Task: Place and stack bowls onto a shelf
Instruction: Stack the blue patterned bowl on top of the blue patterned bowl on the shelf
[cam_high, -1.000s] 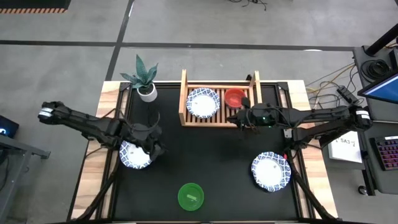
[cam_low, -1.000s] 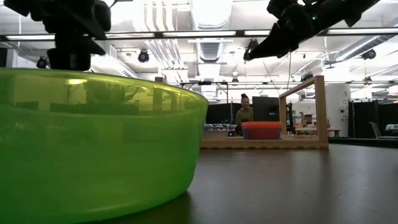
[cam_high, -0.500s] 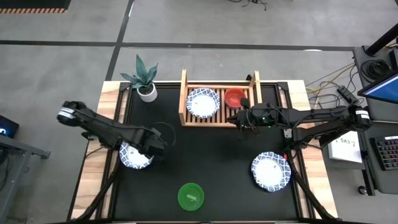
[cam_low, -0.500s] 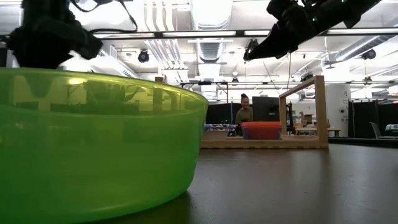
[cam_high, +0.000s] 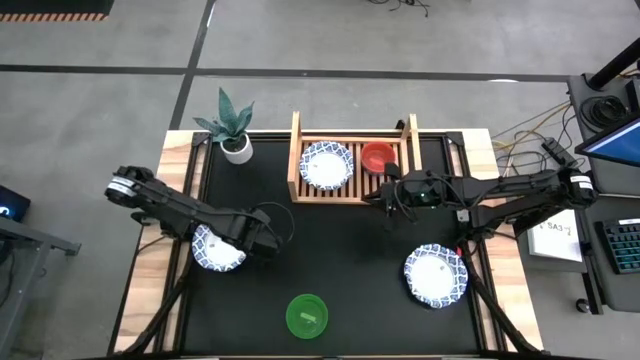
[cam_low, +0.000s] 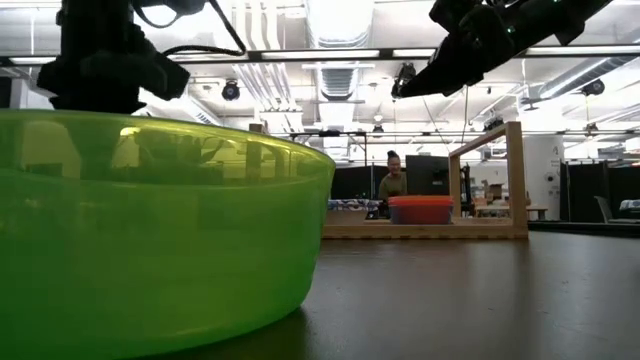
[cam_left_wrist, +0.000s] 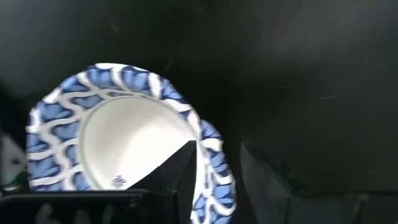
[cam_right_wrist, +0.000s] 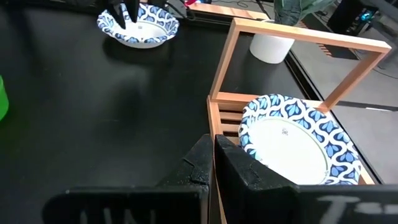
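A white bowl with a blue scalloped rim (cam_high: 215, 248) sits on the black mat at the table's left. My left gripper (cam_high: 264, 236) is open over that bowl's right rim; in the left wrist view one finger (cam_left_wrist: 177, 177) is over the bowl's inside (cam_left_wrist: 130, 140) and the other (cam_left_wrist: 267, 180) is outside it. My right gripper (cam_high: 390, 193) is shut and holds nothing, hovering just in front of the wooden shelf (cam_high: 298, 160). On the shelf stand another blue-rimmed bowl (cam_high: 326, 165) and a red bowl (cam_high: 377, 156). A third blue-rimmed bowl (cam_high: 436, 275) and a green bowl (cam_high: 307, 315) rest on the mat. My left gripper (cam_left_wrist: 217, 152) comes from above with its fingers on either side of the bowl's right rim (cam_left_wrist: 208, 140). I cannot tell whether either finger touches the rim or the bowl's inside. The bowl rests on the mat.
A small white plant pot (cam_high: 236, 148) stands at the far left, beside the shelf. In the low view the green bowl (cam_low: 150, 230) fills the near left, and a person (cam_low: 393, 178) shows far behind the shelf (cam_low: 488, 180). Bare mat lies between the arms.
My left gripper has moved toward the table's right, across the blue-rimmed bowl to its right rim, while its arm swung in from the left edge. The bowl has stayed in place.
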